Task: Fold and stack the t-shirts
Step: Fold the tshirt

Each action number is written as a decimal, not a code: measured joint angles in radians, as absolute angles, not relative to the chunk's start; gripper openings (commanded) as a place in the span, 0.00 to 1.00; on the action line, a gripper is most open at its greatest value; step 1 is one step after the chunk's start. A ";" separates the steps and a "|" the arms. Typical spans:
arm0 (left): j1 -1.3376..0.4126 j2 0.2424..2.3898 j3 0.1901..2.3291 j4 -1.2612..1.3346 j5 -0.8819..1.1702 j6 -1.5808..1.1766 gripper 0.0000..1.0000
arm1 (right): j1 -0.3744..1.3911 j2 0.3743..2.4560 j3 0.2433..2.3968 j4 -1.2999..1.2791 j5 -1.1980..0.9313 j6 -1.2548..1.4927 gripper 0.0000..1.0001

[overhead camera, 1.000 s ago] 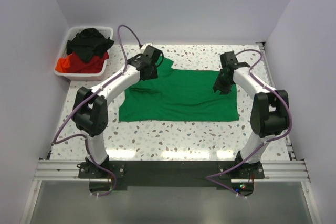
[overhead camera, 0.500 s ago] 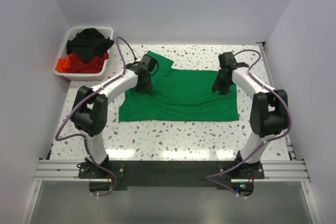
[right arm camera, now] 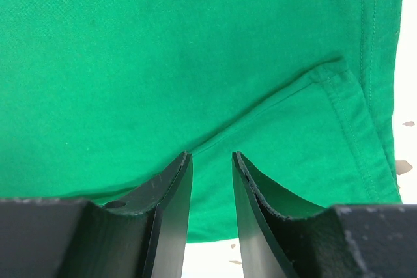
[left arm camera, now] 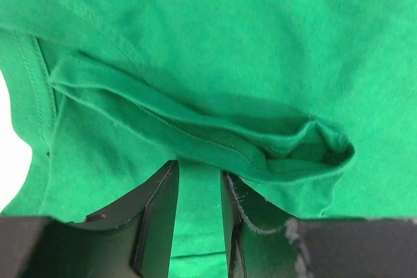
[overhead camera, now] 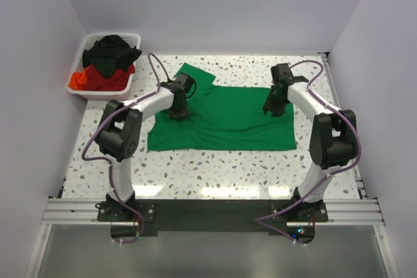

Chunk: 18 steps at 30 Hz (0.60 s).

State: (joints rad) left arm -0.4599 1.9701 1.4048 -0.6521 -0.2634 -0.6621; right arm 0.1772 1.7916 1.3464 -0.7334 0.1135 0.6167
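If either hand lifts with only a thin pinch of cloth, the bright green short-sleeved soft fabric t-shirt (overhead camera: pixel 221 118) could slip free or drag crooked and spoil the fold. It lies spread across the speckled worktop (overhead camera: pixel 215 167). A hemmed fold is bunched into a ridge just ahead of the left hand (left arm camera: pixel 199 170). The right hand (right arm camera: pixel 210 155) sits near the shirt's far right edge. Both hands' jaws stand narrowly apart over green cloth, and I cannot tell whether either grips it.

The white bin (overhead camera: pixel 98 94), heaped with black and red t-shirts (overhead camera: pixel 112 53), fills the ten o'clock corner. Tabletop (overhead camera: pixel 215 168) shows at six o'clock of the green t-shirt (overhead camera: pixel 225 127), whose far half the left arm (overhead camera: pixel 146 104) and right arm (overhead camera: pixel 305 99) overhang.
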 measured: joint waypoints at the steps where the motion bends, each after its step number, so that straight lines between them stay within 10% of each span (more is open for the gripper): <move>1: -0.457 1.971 1.405 -0.648 -0.264 -0.662 0.36 | 0.177 1.794 1.348 -0.733 0.113 0.617 0.35; 18: -0.426 2.125 1.583 -0.601 -0.315 -0.579 0.36 | 0.177 1.803 1.363 -0.746 0.118 0.612 0.35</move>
State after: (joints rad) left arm -0.4255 2.1254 1.5829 -0.6014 -0.3149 -0.5789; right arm 0.1772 1.8030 1.3632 -0.7460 0.1177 0.6117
